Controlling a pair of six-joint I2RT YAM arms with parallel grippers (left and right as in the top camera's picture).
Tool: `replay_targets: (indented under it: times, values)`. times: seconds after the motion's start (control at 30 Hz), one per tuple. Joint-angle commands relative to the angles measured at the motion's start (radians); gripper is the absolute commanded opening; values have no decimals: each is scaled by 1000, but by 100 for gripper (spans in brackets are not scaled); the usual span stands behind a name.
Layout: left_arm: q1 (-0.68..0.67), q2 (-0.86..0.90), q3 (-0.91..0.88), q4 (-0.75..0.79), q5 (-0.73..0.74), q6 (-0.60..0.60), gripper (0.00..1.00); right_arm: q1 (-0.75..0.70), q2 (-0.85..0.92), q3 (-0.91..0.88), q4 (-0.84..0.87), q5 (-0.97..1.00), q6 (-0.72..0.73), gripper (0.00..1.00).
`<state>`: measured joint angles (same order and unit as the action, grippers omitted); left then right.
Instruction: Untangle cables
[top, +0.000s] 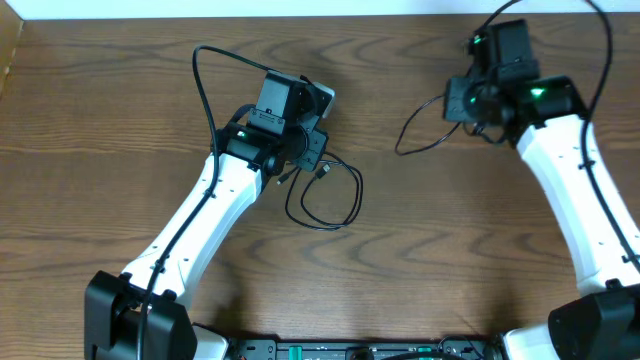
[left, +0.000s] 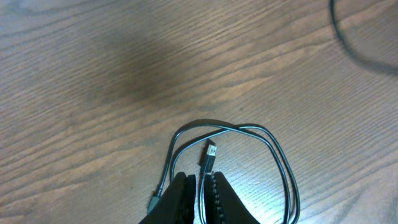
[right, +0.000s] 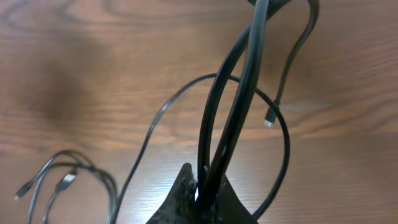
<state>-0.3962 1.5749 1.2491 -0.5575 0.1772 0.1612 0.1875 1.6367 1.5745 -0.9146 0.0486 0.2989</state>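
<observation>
Closest to the lens, left wrist view: left gripper (left: 200, 182), fingers (left: 181, 198) almost together with only a slit between, held above the looped cable (left: 283, 168) just behind its plug (left: 211, 151). That cord flat on the wooden table (left: 93, 74), dark, doubled into a rounded loop ahead of the fingertips, strands side by side along the arc. Other end, second plug (left: 153, 202), just left of the fingers, on the wood. From overhead: sits left of centre, loop spreading to the right of the gripper and back toward the arm bases. Well apart to the right: second cable (right: 239, 87), also dark, gathered at the right gripper (right: 200, 183). Jaws closed tight on it, several strands bunched and rising out of the pinch in the right wrist view. Throws one wide loop around that bunch, free plug end (right: 268, 122) hanging off a thin strand to the right. Trails a further strand leftward from the gripper in the overhead view, curving back on itself over the table. Two cords apart, bare wood between them. Colour of both reads black or dark grey; can't tell closer than that.
</observation>
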Motion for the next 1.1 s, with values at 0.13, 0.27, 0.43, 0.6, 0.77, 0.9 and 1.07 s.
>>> replay_targets:
  times: [0.13,0.27,0.43,0.6,0.77,0.9,1.07]
  values:
    - [4,-6,-4,-14,-5,-60,16,-209,-19,118,-37,57,-77,1]
    - [-3,-6,-4,-14,-2,-77,24,-326,-19,156,-43,50,-96,1]
    - [-31,-6,-4,-14,-2,-77,24,-430,-19,188,-40,51,-138,1]
    - [-81,-6,-4,-14,-3,-77,24,-535,-19,198,-13,58,-183,1]
    - [-121,-6,-4,-14,-3,-78,24,-638,-16,198,14,76,-212,1]
    - [-151,-6,-4,-14,-2,-81,24,-731,-15,198,39,80,-249,1]
    - [-192,-6,-4,-14,-3,-86,24,-856,-8,198,69,79,-252,1]
